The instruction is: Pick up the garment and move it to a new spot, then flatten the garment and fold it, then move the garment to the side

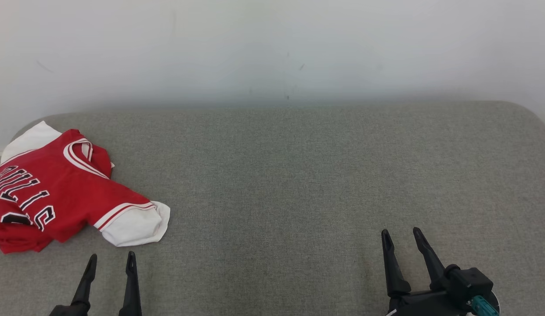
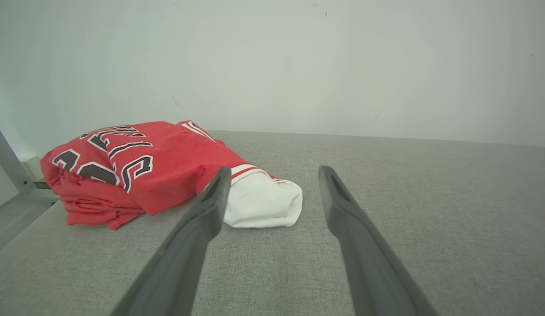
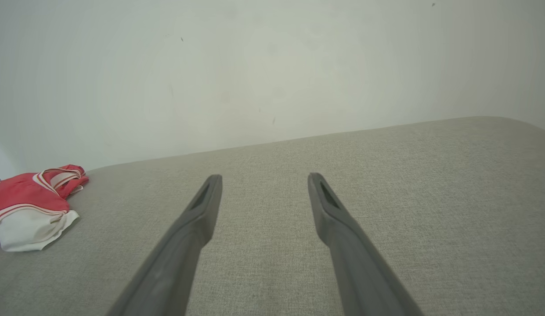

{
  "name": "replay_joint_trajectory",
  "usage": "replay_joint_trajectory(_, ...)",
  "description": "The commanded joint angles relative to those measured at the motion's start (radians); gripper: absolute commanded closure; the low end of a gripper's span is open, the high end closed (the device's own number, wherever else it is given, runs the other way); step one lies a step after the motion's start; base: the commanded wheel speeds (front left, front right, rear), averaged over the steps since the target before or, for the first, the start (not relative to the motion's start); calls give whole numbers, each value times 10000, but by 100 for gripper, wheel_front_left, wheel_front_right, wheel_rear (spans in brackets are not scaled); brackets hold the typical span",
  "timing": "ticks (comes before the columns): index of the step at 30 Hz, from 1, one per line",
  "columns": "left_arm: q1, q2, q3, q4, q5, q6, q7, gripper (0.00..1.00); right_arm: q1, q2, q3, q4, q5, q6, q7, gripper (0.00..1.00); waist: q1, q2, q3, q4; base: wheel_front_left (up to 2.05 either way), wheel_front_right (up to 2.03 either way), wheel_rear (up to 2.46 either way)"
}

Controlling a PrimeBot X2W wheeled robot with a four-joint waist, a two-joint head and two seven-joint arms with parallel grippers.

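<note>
Red garment point(image 1: 57, 193) — loosely bunched, white sleeves, black lettering

Left claw point(image 1: 111, 260) and right claw point(image 1: 401, 235) both spread wide, holding nothing, fingers pointing forward

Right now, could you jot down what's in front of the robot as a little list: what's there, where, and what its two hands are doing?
garment: red jersey, black lettering, loosely bunched
position: left end of the grey padded surface
left hand: open, empty, just short of the jersey's white sleeve
right hand: open, empty, over bare surface, far from the jersey
backdrop: pale wall
task stage: jersey not yet picked up
</note>
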Motion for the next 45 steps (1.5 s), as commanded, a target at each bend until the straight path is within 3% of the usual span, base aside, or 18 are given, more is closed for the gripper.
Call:
replay_joint_trajectory(1, 86, 60, 21, -12, 224, 7, -94, 0, 26, 9, -16, 18, -212, -20, -91, 0, 0, 0, 0, -5, 0, 0, 0)
replay_joint_trajectory(45, 61, -177, 259, 324, 518, 6, -164, 0, -272, 11, -39, 748, -677, -21, -155, 0, 0, 0, -228, -33, 0, 0, 0)
